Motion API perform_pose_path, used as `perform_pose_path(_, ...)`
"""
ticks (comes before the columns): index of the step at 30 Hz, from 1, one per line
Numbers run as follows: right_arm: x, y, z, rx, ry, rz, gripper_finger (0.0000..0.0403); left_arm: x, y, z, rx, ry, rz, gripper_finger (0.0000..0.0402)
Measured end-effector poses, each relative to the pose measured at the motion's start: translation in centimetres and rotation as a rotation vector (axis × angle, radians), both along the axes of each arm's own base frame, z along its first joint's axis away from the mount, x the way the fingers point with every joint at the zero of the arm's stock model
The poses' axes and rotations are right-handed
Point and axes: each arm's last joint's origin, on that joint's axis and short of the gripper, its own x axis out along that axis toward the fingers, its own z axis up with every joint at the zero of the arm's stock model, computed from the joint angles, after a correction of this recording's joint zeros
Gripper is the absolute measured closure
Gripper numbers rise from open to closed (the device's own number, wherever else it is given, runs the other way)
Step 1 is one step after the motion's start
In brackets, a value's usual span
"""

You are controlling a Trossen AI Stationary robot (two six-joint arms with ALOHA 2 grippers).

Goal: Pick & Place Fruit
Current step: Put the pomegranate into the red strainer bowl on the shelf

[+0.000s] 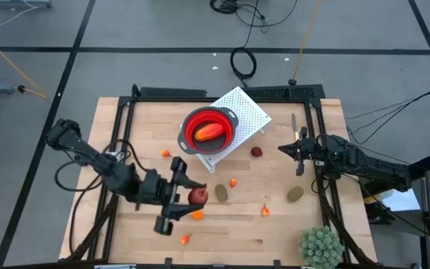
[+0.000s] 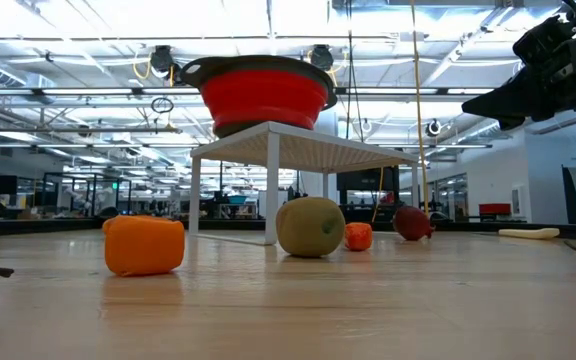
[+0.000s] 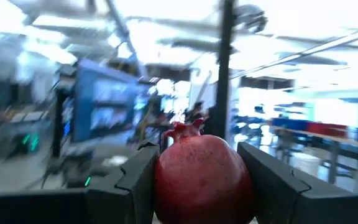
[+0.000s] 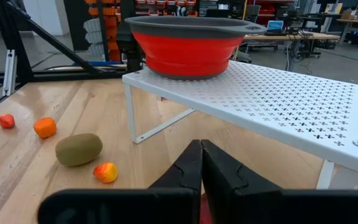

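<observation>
Clamped between the left gripper's (image 3: 201,186) fingers (image 3: 132,183) is a dark red pomegranate (image 3: 202,177), lifted off the table (image 1: 290,232). Just beside that gripper lie an orange bit (image 1: 197,214) and a brown-green kiwi (image 1: 221,193), while the red bowl (image 1: 208,128), holding a red-orange piece (image 1: 209,132), sits farther ahead on a white rack (image 1: 248,112). Well apart, the right gripper (image 1: 284,148) waits pressed together, another red ball (image 1: 257,152) near it.
</observation>
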Motion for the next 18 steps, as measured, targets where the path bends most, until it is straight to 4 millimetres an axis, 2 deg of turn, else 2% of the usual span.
perform_pose_path(12, 0.0, 0.0, 0.01, 0.0, 0.0, 0.0, 0.0403, -0.24, -0.33, 0.46, 0.164, -0.121, -0.156, 0.0201)
perform_pose_path(18, 0.0, 0.0, -0.01, 0.0, 0.0, 0.0, 0.0403, -0.27, -0.39, 0.46, 0.167, -0.125, -0.175, 0.0201)
